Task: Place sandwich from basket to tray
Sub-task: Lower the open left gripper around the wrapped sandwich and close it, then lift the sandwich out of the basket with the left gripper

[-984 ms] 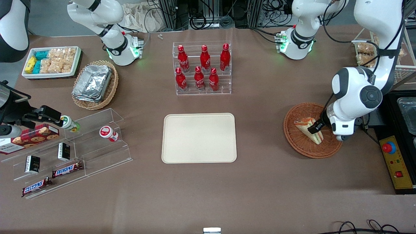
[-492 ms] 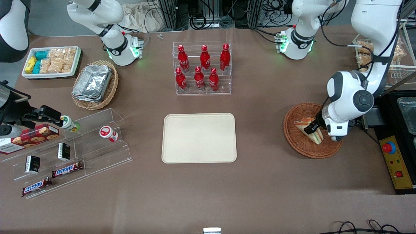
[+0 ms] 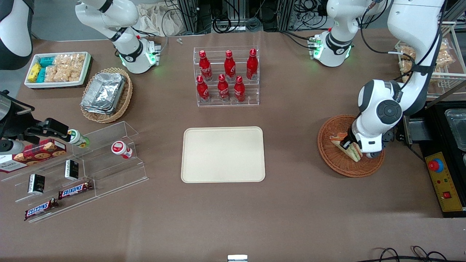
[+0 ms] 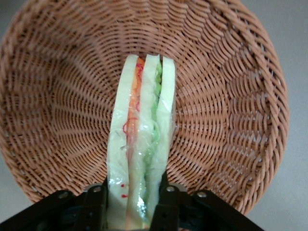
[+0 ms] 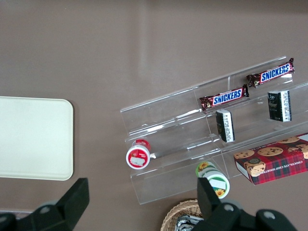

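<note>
Woven wicker basket (image 4: 231, 106) cradles layered sandwich (image 4: 139, 144), seemingly clamped by black gripper (image 4: 131, 204).

The left arm bends down over the basket (image 3: 349, 151), its wrist pointing steeply downward toward the basket's middle. Its gripper (image 4: 131, 199) sits low inside the basket, jaws closed against the two bread faces of the upright sandwich (image 4: 140, 139).

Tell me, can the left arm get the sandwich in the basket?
Yes, it looks so: the gripper is already shut on the sandwich, which stands on edge in the basket with nothing covering it.
</note>
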